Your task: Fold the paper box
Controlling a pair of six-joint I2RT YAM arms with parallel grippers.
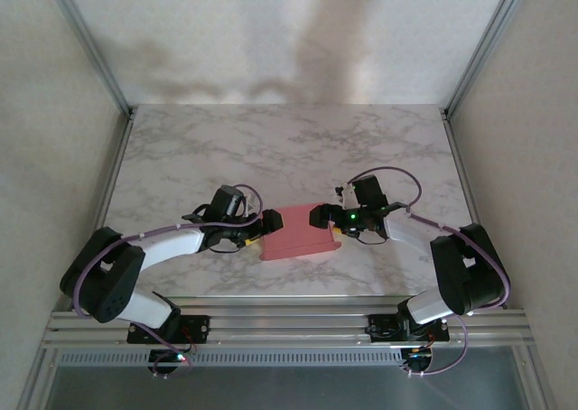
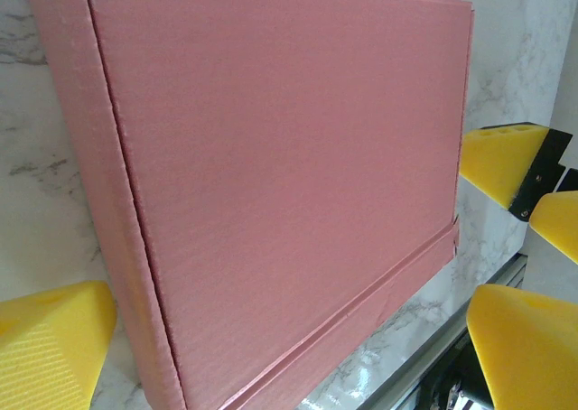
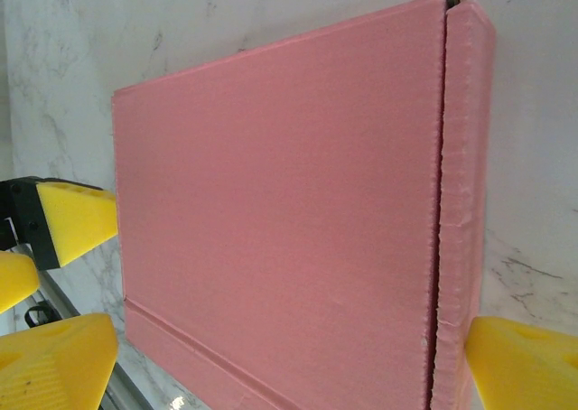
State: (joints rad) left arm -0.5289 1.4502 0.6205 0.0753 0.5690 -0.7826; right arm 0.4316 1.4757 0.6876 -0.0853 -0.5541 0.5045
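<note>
left end effector (image 1: pixel 269 222): spread wide, gripping nothing, set low at the left edge of the paper box (image 1: pixel 296 234). right end effector (image 1: pixel 318 217): equally wide apart, also empty, set at the box's right edge, facing the left one across the card.

paper box: folded shut, pink face up, flat on the counter (image 1: pixel 289 148), midway between the left and right edges and close to the near edge, directly between the two arms. shallow pink side wall visible along its near edge.

from the left wrist: left fingers (image 2: pixel 50 351) in yellow, low on either side of the pink lid (image 2: pixel 280 175), with a creased side flap running down one edge. from the right wrist: right fingers (image 3: pixel 59 360) flanking the same lid (image 3: pixel 280 238). contact between fingers and card impossible to tell.
</note>
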